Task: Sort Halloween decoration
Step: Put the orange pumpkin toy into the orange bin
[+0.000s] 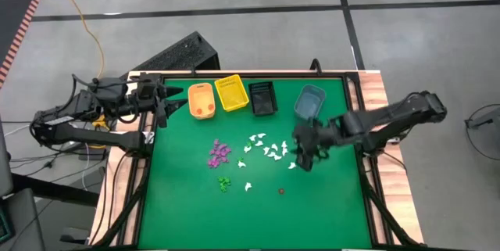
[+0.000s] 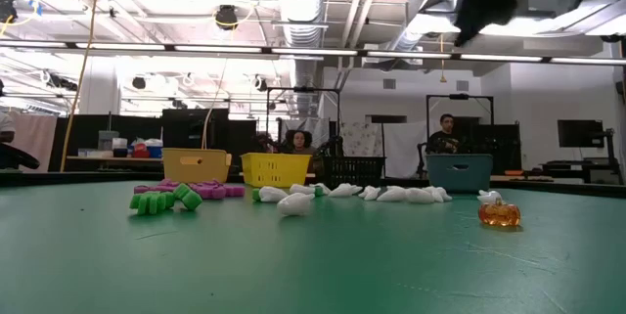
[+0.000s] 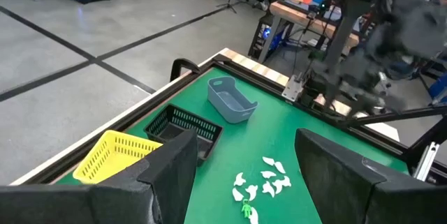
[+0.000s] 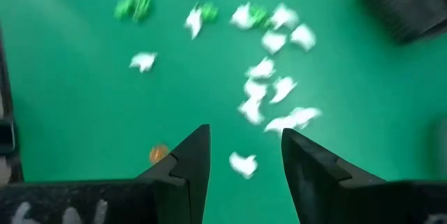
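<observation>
Tiny trinkets lie on the green table: several white ones point(image 1: 266, 148), a purple cluster point(image 1: 219, 153), green ones point(image 1: 224, 182) and one orange-brown one point(image 1: 281, 191). My right gripper point(image 1: 306, 159) is open and empty above the right end of the white ones; in its wrist view point(image 4: 244, 155) a white trinket point(image 4: 243, 164) lies on the table just ahead of the fingers. My left gripper point(image 1: 162, 106) is open and empty over the far left corner, and its wrist view point(image 3: 244, 165) looks across the bins.
Four bins stand along the far edge: orange point(image 1: 201, 100), yellow point(image 1: 232, 92), black mesh point(image 1: 262, 98) and blue-grey point(image 1: 309, 102). The green mat point(image 1: 258, 216) is bare toward the near edge. People sit in the room behind the table point(image 2: 446, 138).
</observation>
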`<state>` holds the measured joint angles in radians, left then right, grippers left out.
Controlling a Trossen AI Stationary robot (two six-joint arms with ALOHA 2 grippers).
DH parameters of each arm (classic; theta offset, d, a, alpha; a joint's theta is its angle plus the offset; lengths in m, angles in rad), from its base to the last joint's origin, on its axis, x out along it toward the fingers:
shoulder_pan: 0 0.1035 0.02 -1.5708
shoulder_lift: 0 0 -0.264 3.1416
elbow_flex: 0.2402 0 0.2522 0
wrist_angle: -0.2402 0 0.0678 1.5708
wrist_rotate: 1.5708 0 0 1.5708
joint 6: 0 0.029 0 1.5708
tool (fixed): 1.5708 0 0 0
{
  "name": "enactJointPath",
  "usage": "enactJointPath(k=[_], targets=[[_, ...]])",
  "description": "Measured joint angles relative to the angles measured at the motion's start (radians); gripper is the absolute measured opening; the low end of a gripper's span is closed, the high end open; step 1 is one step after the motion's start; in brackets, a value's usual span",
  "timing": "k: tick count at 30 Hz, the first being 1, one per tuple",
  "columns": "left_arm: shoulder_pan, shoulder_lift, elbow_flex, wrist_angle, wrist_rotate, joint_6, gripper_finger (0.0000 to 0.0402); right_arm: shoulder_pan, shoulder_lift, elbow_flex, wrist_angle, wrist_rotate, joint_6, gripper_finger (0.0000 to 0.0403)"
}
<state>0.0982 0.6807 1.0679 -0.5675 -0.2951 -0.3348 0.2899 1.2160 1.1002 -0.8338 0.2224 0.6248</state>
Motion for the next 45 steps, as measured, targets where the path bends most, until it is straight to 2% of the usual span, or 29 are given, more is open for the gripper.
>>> enactJointPath(k=[8,14,19,28,39,45], targets=[[0.0,0.049,0.0,-0.025,0.0,-0.025,0.0232,0.177,0.171,-0.106,0.171,0.019,0.054,0.0169],[0.0,0.091,0.0,-0.026,0.002,-0.027,0.0232,0.227,0.33,-0.106,0.313,0.009,0.047,0.0169],[0.0,0.103,0.0,-0.024,0.022,-0.029,0.0232,0.24,0.419,-0.106,0.402,-0.055,0.01,0.0169],[0.0,0.105,0.0,-0.026,0.022,-0.032,0.0232,0.23,0.439,-0.105,0.463,-0.032,-0.097,0.0169],[0.0,0.104,0.0,-0.029,0.028,-0.036,0.0232,0.23,0.508,-0.105,0.478,-0.069,-0.102,0.0169],[0.0,0.105,0.0,-0.028,0.028,-0.036,0.0232,0.229,0.508,-0.109,0.47,-0.043,-0.102,0.0169]])
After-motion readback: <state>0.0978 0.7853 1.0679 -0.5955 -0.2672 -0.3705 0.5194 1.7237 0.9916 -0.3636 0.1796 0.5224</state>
